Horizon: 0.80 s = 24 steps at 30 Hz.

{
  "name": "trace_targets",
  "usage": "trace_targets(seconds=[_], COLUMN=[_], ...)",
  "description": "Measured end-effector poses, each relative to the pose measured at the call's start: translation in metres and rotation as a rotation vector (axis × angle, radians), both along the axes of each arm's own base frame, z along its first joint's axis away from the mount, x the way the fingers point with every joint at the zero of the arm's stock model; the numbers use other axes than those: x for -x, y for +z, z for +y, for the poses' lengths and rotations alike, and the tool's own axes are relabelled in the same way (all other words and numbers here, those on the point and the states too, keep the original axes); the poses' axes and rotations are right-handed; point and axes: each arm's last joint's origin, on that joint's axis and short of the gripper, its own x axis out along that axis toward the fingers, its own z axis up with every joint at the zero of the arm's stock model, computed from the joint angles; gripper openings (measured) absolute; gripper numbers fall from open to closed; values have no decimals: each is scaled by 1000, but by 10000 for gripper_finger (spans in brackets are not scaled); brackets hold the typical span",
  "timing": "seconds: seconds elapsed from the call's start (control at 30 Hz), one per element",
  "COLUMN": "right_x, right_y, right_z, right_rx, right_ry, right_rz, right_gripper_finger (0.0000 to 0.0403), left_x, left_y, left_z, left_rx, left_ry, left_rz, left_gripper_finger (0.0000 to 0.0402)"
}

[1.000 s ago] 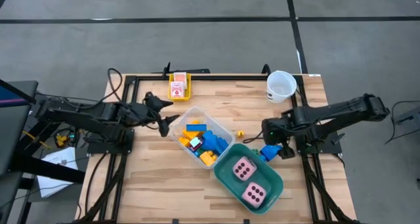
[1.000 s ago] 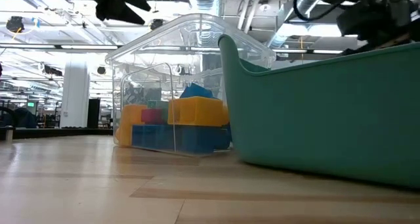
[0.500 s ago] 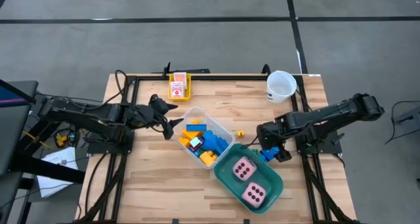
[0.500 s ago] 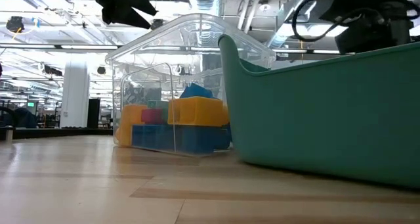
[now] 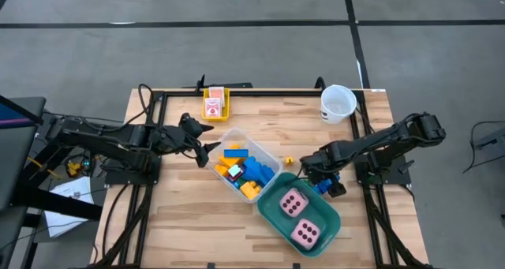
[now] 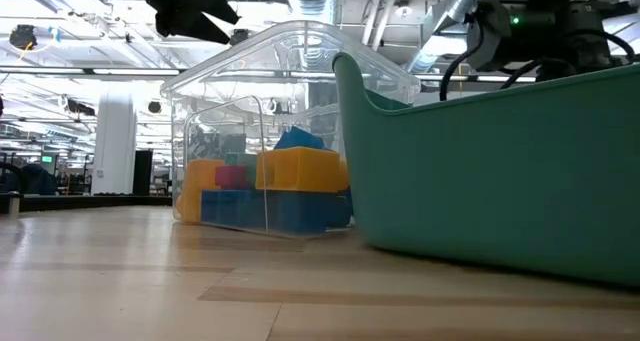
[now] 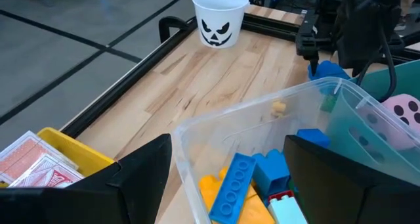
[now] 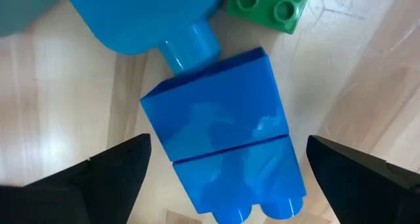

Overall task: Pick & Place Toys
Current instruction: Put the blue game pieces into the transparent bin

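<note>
Right tool (image 8: 216, 178), fingers spread, is advancing over the chunky blue plastic brick (image 8: 223, 152), apparently for pickup; left tool (image 7: 223, 178) is waiting spread.

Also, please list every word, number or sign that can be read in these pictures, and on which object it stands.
No readable words or numbers.
White cup: a black jack-o'-lantern face, no letters.
Pink dice: dark dots only.
Cards: red-patterned backs, no legible text.
</note>
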Motion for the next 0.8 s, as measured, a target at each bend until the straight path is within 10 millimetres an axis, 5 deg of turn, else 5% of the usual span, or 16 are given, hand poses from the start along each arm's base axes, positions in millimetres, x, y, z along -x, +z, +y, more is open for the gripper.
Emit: trace_targets(seconds=[0.6, 0.8], right_x=[-10, -16], right_y=[-29, -23], right_z=[-7, -6], right_rx=[98, 99], right_ry=[-57, -110], right_rz=[147, 115], right_gripper_finger=[396, 347], left_x=[-2, -2], left_y=[3, 3], left_z=[-1, -1], left_rx=[11, 14], left_ry=[-13, -17], left_rz=[-36, -41], left_gripper_finger=[289, 289])
